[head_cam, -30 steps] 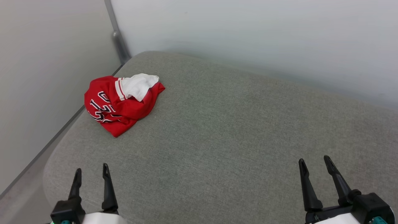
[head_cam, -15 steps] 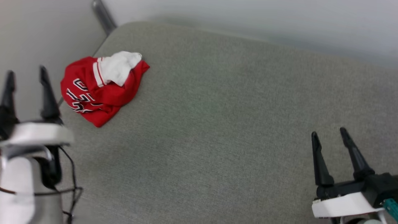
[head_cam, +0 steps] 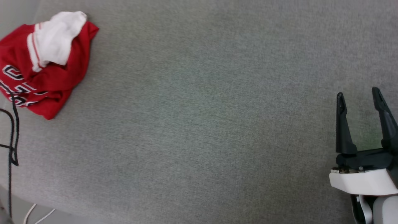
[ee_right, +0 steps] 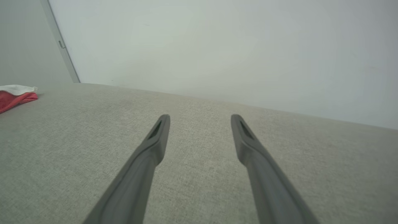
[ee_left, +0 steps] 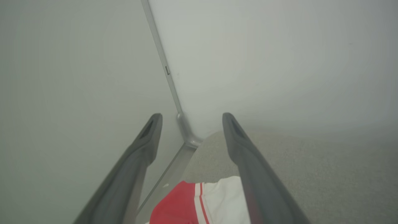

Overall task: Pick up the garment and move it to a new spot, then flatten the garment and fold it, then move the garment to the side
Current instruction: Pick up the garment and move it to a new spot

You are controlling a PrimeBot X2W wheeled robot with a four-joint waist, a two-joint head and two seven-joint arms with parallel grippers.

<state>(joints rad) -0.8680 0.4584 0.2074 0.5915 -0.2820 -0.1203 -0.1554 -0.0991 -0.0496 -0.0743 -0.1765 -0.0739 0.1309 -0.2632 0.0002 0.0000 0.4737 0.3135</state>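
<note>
At far left on the surface [head_cam: 202, 124], the crumpled garment [head_cam: 62, 74] runs near-to-far, white sleeve [head_cam: 56, 40] farthest; left gripper [ee_left: 191, 115] and right gripper [head_cam: 357, 91] jaws stand wide, empty.

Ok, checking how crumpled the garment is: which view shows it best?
The head view: the garment shows nearly whole, bunched, white sleeve on top. The left wrist view catches a red-and-white patch; the right wrist view, a distant edge.

red/white garment [head_cam: 46, 71], crumpled, on grey cushion [head_cam: 202, 124]
</note>
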